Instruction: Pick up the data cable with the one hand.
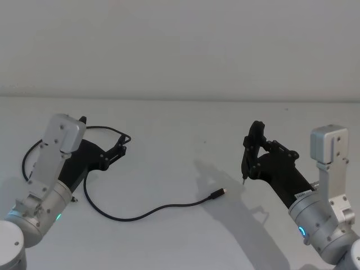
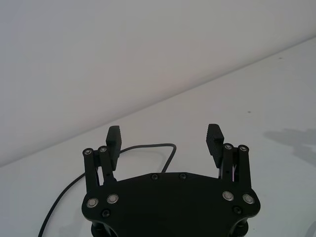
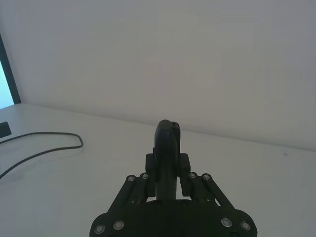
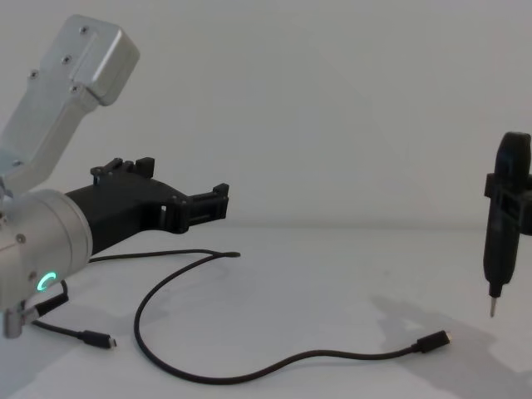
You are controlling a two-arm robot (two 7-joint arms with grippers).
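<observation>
Left end effector (image 1: 122,144) is released, fingers (image 2: 114,136) spread wide. It is held above the white surface (image 1: 180,140) over the left loop of the data cable (image 1: 126,219), clear of it. The cable lies slack on the surface, curving from beneath the left arm towards the right, with one plug (image 4: 434,340) lying near the right arm. Right end effector (image 1: 251,151) is clenched on a narrow upright black tool (image 4: 503,224), pin tip raised off the surface just beyond that plug.

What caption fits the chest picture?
Open left gripper hovers above the cable; right gripper holds a pin-tipped device.
</observation>
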